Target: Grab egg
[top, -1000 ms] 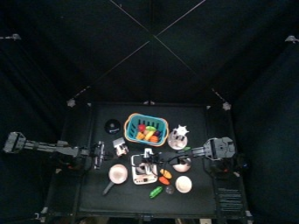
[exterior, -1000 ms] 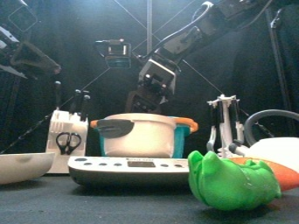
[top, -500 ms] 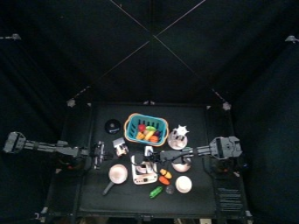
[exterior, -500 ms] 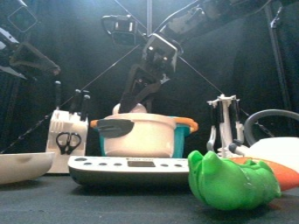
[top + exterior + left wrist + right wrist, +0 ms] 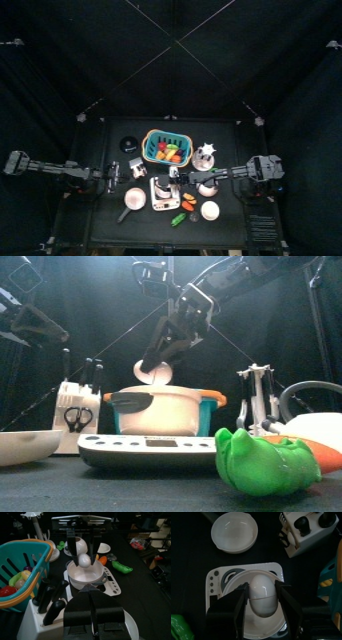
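The white egg [image 5: 261, 597] sits between the jaws of my right gripper [image 5: 262, 604], which is shut on it. In the front view the egg [image 5: 154, 373] hangs just above the white pot [image 5: 160, 411], held by the right gripper [image 5: 160, 364]. The left wrist view shows the egg [image 5: 84, 560] over the pot [image 5: 83, 576]. In the top view the right gripper [image 5: 174, 183] reaches over the table's middle. My left gripper [image 5: 93, 614] is shut and empty, resting at the left [image 5: 120, 176].
The pot stands on a white toy stove. A teal basket [image 5: 166, 147] of food is behind it. A knife block [image 5: 76, 406] and white frying pan stand at the left, a green toy vegetable [image 5: 267, 461] at the front right.
My right gripper has risen out of the pot with the egg in its jaws; the egg now shows above the rim. The left arm has not moved.
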Motion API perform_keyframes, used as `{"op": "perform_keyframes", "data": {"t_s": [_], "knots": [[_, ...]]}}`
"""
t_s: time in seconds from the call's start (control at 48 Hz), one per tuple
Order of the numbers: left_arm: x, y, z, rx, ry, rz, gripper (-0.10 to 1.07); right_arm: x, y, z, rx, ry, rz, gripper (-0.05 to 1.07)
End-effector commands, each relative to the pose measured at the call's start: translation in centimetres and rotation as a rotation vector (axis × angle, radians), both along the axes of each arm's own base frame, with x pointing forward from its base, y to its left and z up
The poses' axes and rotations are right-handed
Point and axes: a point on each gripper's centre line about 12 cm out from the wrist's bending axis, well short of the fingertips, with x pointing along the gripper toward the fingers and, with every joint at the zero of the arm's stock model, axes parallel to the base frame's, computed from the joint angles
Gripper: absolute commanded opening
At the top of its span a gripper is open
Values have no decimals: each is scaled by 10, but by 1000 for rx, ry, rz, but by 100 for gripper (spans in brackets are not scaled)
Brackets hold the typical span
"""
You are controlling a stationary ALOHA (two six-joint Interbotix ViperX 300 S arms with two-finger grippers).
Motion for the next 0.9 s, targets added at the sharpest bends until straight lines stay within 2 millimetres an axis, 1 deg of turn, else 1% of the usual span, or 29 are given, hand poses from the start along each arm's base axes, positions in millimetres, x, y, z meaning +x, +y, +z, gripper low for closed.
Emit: {"op": "perform_keyframes", "data": {"t_s": [0.0,0.25,0.667,0.875], "knots": [[3,-1,7,-1,-20,-3,-2,0,-2,26,9,-80,-8,46],[4,-1,11,3,-28,-5,-2,3,-2,29,16,-108,-8,46],[6,0,14,4,-37,1,-2,3,-2,27,23,-104,-11,46],[8,0,21,6,-56,0,-2,2,-2,30,24,-102,-13,46]]}}
